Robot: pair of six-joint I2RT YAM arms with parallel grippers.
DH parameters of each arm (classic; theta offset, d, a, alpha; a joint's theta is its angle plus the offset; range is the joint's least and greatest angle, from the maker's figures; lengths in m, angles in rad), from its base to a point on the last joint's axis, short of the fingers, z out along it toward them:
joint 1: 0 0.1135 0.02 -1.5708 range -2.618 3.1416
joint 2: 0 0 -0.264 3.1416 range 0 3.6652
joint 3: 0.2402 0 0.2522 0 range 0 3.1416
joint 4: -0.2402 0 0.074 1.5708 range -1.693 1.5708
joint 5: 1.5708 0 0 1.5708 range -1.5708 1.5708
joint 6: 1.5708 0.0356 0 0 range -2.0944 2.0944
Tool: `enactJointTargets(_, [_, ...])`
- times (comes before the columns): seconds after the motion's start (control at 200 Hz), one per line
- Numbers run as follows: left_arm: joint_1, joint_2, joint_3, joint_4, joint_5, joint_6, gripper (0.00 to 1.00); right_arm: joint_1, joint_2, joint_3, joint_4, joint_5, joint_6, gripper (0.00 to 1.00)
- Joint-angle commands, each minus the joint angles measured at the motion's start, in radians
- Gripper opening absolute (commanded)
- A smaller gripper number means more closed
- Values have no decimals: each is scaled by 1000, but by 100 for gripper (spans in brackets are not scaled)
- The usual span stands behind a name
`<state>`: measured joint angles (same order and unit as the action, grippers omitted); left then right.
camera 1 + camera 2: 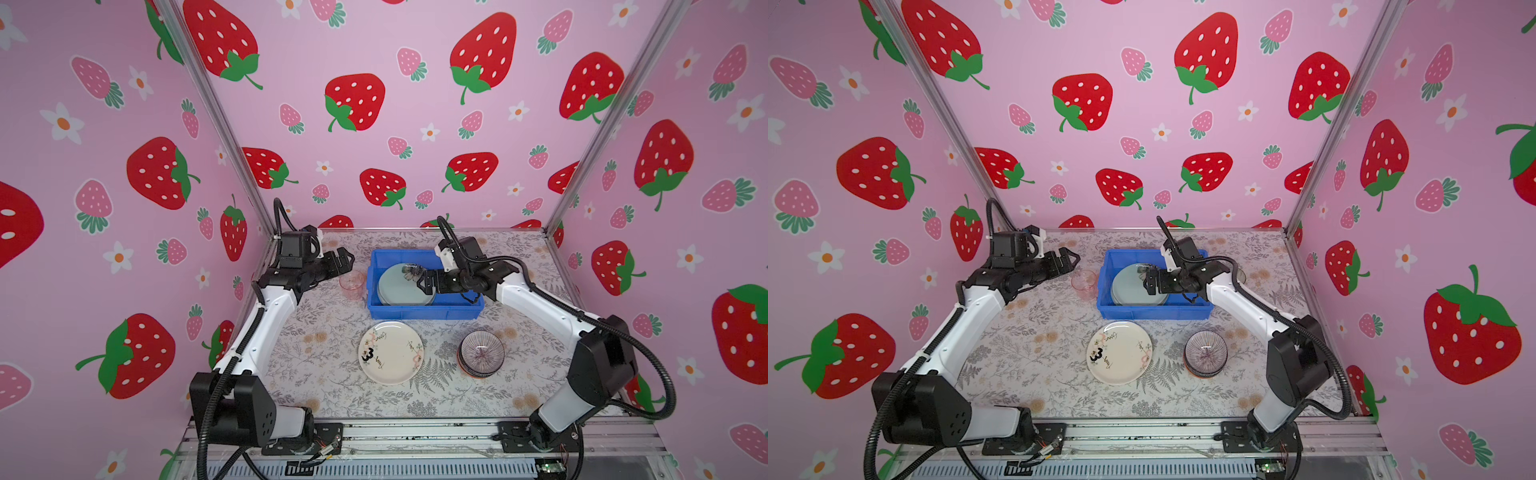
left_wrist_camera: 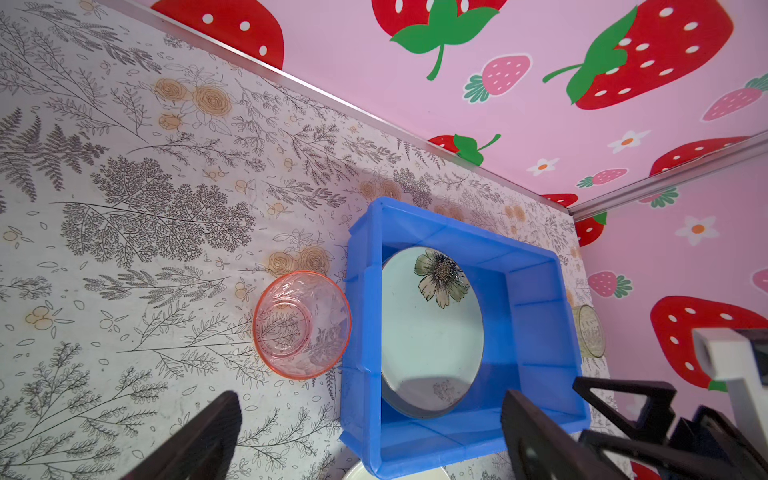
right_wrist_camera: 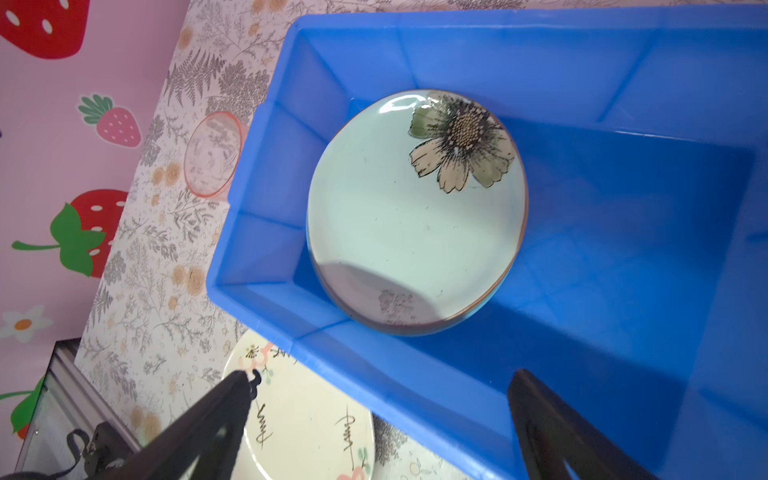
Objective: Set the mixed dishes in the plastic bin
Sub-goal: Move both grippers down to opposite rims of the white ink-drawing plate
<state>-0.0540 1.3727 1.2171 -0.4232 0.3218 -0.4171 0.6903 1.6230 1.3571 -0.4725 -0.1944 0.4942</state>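
Observation:
The blue plastic bin [image 1: 424, 311] [image 1: 1154, 311] stands at the back middle of the table. In its left half lies a pale green flowered plate [image 1: 398, 287] [image 3: 399, 216] [image 2: 432, 332]. My right gripper [image 1: 424, 284] [image 3: 382, 374] hangs open over the bin, by the plate's right edge, with nothing between its fingers. My left gripper [image 1: 347, 257] [image 2: 372, 399] is open and empty, above and behind a pink tumbler [image 1: 352, 284] [image 2: 301, 324] that stands just left of the bin. A cream plate with a black "3" [image 1: 390, 352] and a stack of bowls, purple-striped on top [image 1: 482, 351], sit in front of the bin.
A greenish tumbler [image 2: 590, 332] stands on the table against the bin's far right side, mostly hidden by my right arm in both top views. Pink strawberry walls close in the back and both sides. The metal frame rail [image 1: 415, 432] runs along the front edge.

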Motion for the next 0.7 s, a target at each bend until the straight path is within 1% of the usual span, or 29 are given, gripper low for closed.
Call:
enactJointTargets(0.0, [4, -57, -22, -8, -5, -68, 100, 44, -41, 30, -89, 21, -32, 99])
enactJointTargets(0.13, [5, -138, -77, -86, -26, -129, 100, 83, -53, 27, -131, 41, -48, 99])
enactJointTargets(0.215, [5, -199, -118, -144, -8, -128, 100, 101, -74, -20, -113, 35, -37, 99])
enactJointTargets(0.325, [5, -270, -168, -230, 17, -119, 99, 126, -117, -109, -62, 35, 15, 99])
enactJointTargets(0.425, [5, -331, -249, -265, 60, -125, 99, 161, -137, -172, -16, 36, 65, 99])
enactJointTargets(0.555, [4, -387, -374, -256, 130, -160, 99, 229, -120, -182, -10, 69, 105, 99])
enactJointTargets(0.695, [2, -419, -523, -155, 201, -243, 99, 268, -94, -217, 7, 75, 151, 99])
